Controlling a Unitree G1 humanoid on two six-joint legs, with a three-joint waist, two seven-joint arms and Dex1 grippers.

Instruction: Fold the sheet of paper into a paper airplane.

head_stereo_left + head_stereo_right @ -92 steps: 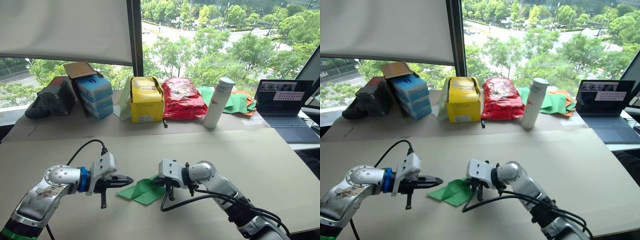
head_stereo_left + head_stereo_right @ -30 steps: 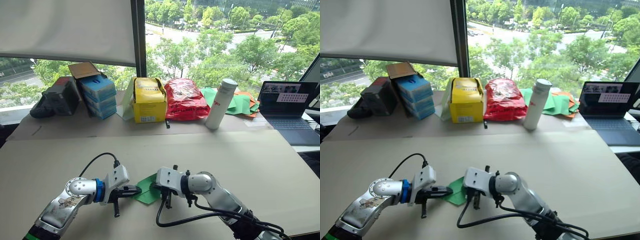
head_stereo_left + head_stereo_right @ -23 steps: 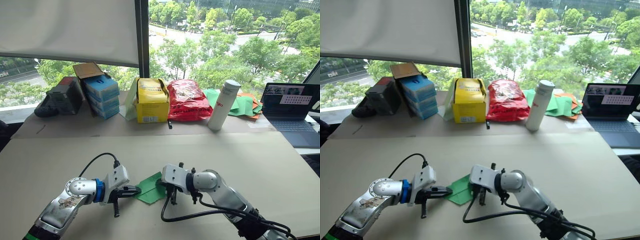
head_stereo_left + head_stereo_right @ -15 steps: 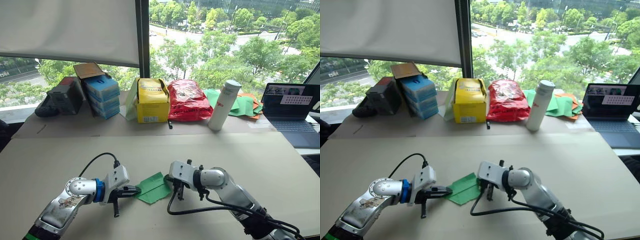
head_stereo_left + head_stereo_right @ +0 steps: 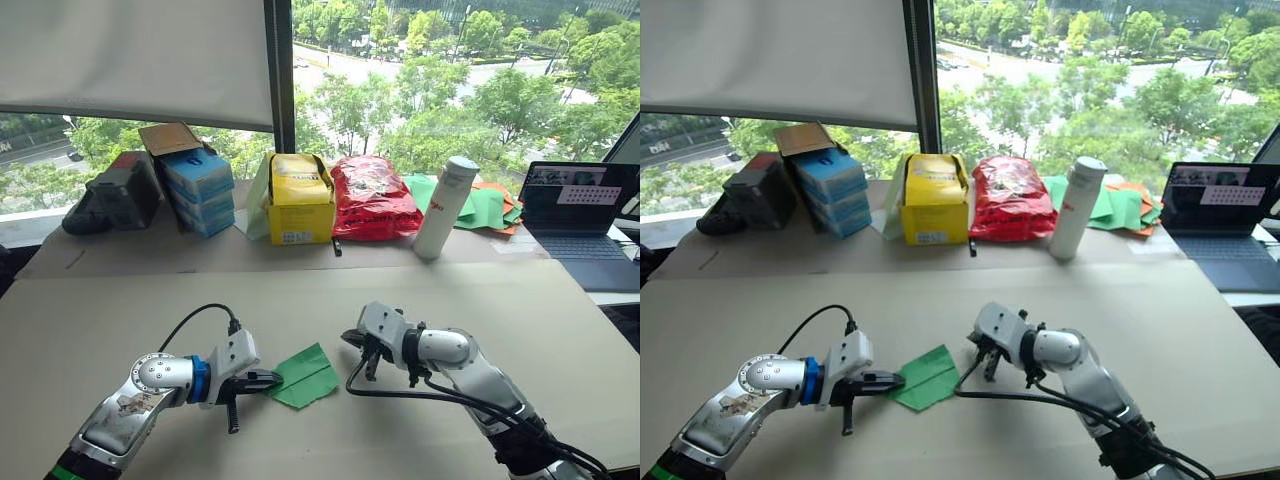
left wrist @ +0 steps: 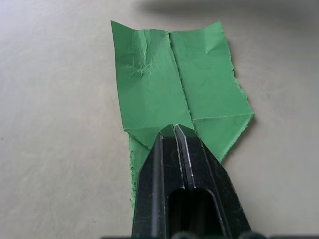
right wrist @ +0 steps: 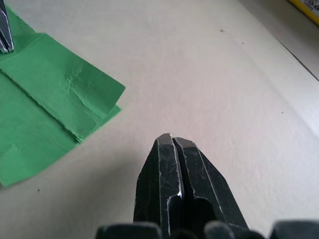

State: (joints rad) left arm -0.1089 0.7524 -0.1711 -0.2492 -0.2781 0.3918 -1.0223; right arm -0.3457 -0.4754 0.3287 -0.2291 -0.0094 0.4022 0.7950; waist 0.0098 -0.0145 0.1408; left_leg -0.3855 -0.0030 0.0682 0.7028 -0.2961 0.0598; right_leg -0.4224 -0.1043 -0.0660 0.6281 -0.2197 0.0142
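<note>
Left wrist view: the sheet of paper [image 6: 182, 84] is lying flat on the table [image 5: 520, 330], already folded into a layered strip with a centre crease, two corner flaps and ragged edges. My left gripper [image 6: 174, 130] is bearing on its near end with both fingers pressed together; whether they are pinching a layer or merely pressing down is not resolvable, since the fingers are covering that spot. My right gripper [image 7: 172, 139] is hanging just beside the sheet's far edge, fingers together, gripping nothing and standing apart from the paper. The sheet is looking thin, light and limp, so I am judging that it will slide on the smooth table and tear easily at its frayed margins; the best hold is probably on a doubled flap edge near the centre crease, with the other end pinned. The underside layers and the exact number of folds are hidden. Beyond, a white bottle [image 5: 443, 207], a yellow box [image 5: 295, 198] and a laptop [image 5: 577, 215] are standing well apart.
</note>
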